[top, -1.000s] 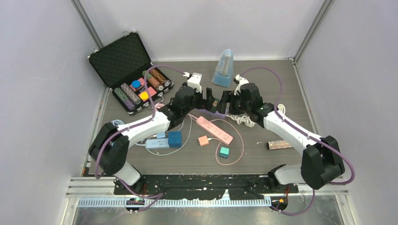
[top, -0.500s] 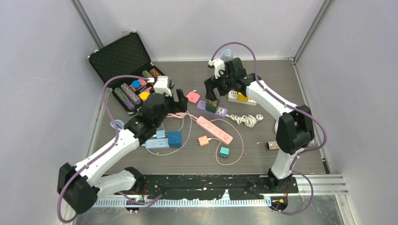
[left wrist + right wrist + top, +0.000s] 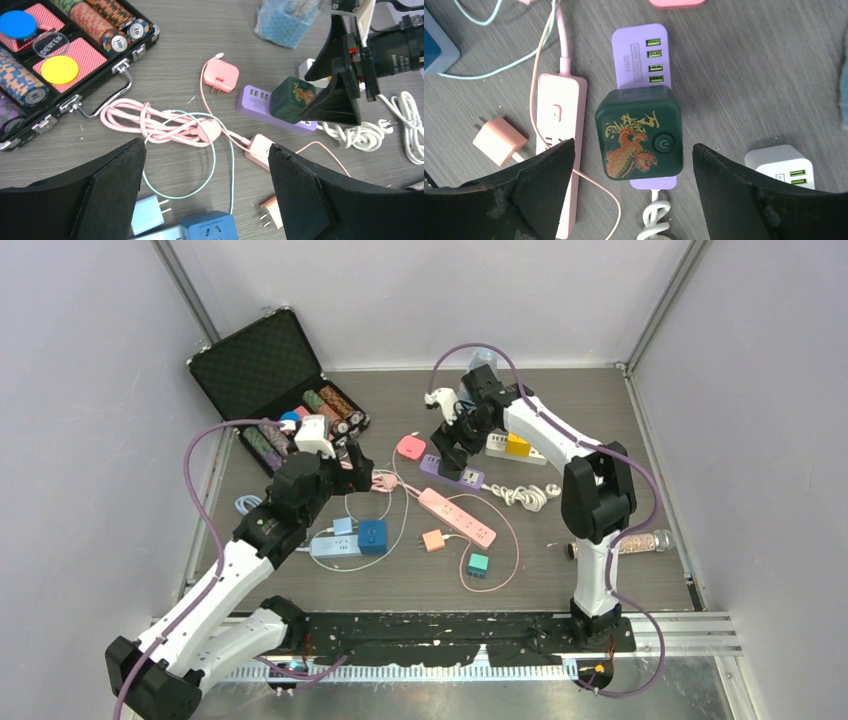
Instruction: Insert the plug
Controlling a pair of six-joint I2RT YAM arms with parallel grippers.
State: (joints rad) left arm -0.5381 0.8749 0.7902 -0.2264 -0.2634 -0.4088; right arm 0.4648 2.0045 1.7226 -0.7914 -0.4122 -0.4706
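Both pairs are spread: your left fingers (image 3: 105, 200) hold nothing, your right fingers (image 3: 744, 200) stand either side of the green plug (image 3: 639, 132), seated on the purple strip (image 3: 636, 55), far centre. Only the right wrist view shows its power button.

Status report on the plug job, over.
Left end effector open, empty. Right end effector open, straddling green dragon-print cube adapter, not touching. Adapter sits on purple power strip. Pink power strip close beside.
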